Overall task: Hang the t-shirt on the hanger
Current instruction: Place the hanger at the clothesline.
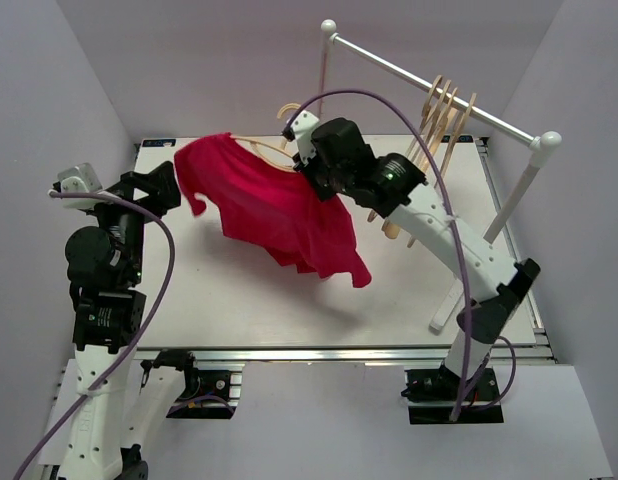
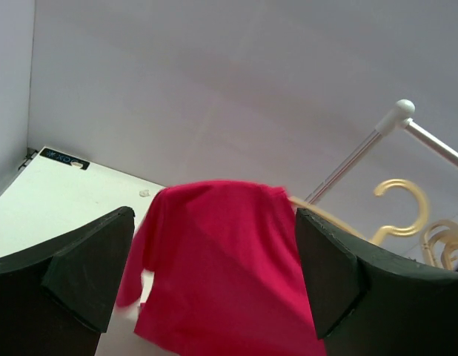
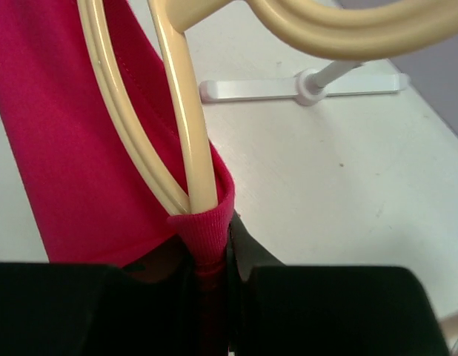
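**Red t-shirt held up by its collar on a wooden hanger, above the table**

The t-shirt (image 1: 274, 210) is carried clear of the table (image 1: 239, 295). Its ribbed collar is pinched between the nearly closed jaws of the right gripper (image 3: 212, 259), just where the rods of the hanger (image 3: 186, 111) converge, and the body sags below. The left gripper (image 2: 214, 252) is held with its jaws spread wide. One shoulder and sleeve lie just ahead of them, framed by the fingers but not gripped. The cloth is judged light, limp and likely to slide on the smooth wood. A hold is best taken at a sleeve or shoulder seam.
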Motion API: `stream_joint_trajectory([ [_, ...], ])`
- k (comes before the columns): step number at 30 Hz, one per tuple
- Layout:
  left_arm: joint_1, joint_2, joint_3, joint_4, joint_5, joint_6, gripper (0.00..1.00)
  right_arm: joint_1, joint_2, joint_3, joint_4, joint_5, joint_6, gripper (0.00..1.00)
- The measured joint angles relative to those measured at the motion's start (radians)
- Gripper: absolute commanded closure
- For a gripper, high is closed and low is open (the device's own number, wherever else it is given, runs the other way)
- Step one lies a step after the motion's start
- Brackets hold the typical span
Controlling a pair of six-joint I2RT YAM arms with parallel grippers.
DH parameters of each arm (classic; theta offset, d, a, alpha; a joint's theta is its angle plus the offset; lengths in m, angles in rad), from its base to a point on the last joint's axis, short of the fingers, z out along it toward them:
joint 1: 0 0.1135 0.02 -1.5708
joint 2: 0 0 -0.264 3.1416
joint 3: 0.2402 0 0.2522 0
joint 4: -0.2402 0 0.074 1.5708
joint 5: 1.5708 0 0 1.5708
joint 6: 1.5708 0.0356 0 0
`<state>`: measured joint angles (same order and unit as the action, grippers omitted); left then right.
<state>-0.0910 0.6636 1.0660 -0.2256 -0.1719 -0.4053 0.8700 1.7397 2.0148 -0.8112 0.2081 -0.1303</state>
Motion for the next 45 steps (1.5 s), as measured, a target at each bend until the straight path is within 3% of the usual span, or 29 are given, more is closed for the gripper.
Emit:
stream_joint_trajectory([
  [7, 0.000, 0.050, -0.010, -0.001, 0.014, -0.018, 0.02, 0.013, -0.103, 0.018, -0.034, 0.351, 0.126, 1.00],
  [16, 0.000, 0.107, -0.013, -0.029, 0.026, -0.022, 0.02, -0.006, 0.004, 0.186, -0.276, 0.634, 0.277, 1.00],
  [24, 0.000, 0.115, -0.021, -0.019, 0.045, -0.022, 0.02, -0.007, 0.028, 0.195, -0.459, 0.727, 0.389, 1.00],
  [31, 0.000, 0.143, -0.048, -0.013, 0.071, -0.021, 0.02, -0.013, -0.017, 0.109, -0.512, 0.752, 0.451, 1.00],
  [39, 0.000, 0.154, -0.052, -0.003, 0.102, -0.021, 0.02, -0.033, 0.010, 0.269, -0.522, 0.789, 0.398, 1.00],
  [45, 0.000, 0.164, -0.053, 0.019, 0.113, -0.021, 0.02, -0.099, 0.014, 0.247, -0.522, 0.802, 0.381, 1.00],
])
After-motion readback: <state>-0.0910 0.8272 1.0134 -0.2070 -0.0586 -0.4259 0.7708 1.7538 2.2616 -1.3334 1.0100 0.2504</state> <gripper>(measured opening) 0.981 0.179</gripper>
